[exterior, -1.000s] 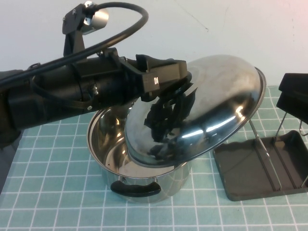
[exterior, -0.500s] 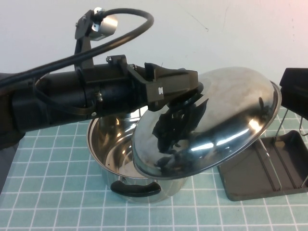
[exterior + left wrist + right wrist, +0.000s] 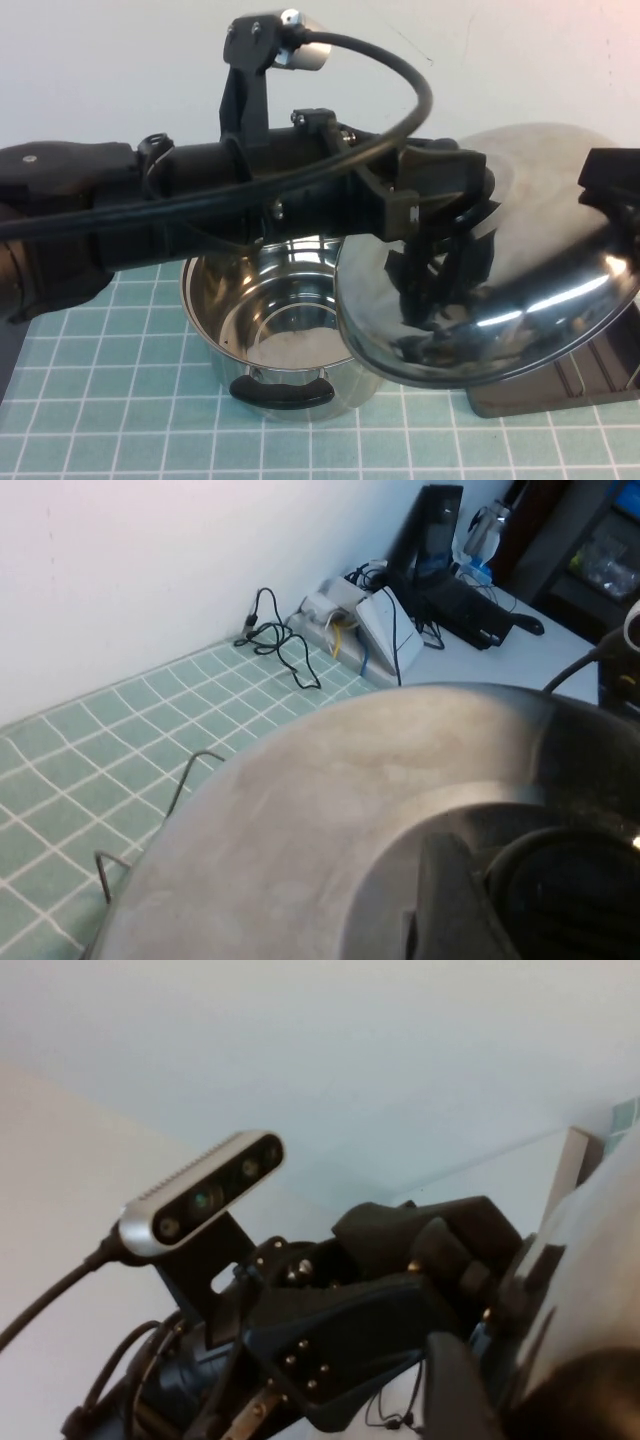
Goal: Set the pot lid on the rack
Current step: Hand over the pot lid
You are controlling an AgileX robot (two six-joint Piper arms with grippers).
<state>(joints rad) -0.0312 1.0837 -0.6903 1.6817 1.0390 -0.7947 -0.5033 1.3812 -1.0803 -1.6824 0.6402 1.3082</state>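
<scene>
My left gripper (image 3: pixel 462 200) is shut on the black knob of the shiny steel pot lid (image 3: pixel 545 270) and holds it tilted in the air, over the dark grey rack (image 3: pixel 545 392). Only the rack's front edge shows under the lid. In the left wrist view the lid (image 3: pixel 300 830) fills the lower right of the frame, with the knob (image 3: pixel 560 890) and a wire loop of the rack (image 3: pixel 150 825) beyond its rim. My right gripper (image 3: pixel 612 185) hangs at the right edge, close to the lid's far rim. The lid's rim also shows in the right wrist view (image 3: pixel 600 1250).
The open steel pot (image 3: pixel 265 320) with a black loop handle (image 3: pixel 282 390) stands on the green checked mat (image 3: pixel 100 400), left of the rack. A white wall is behind. Cables and a power strip (image 3: pixel 340 620) lie past the mat's far side.
My left arm has carried the lid to the right, off the pot and over the rack, so it now covers most of the rack and reaches my right gripper.
</scene>
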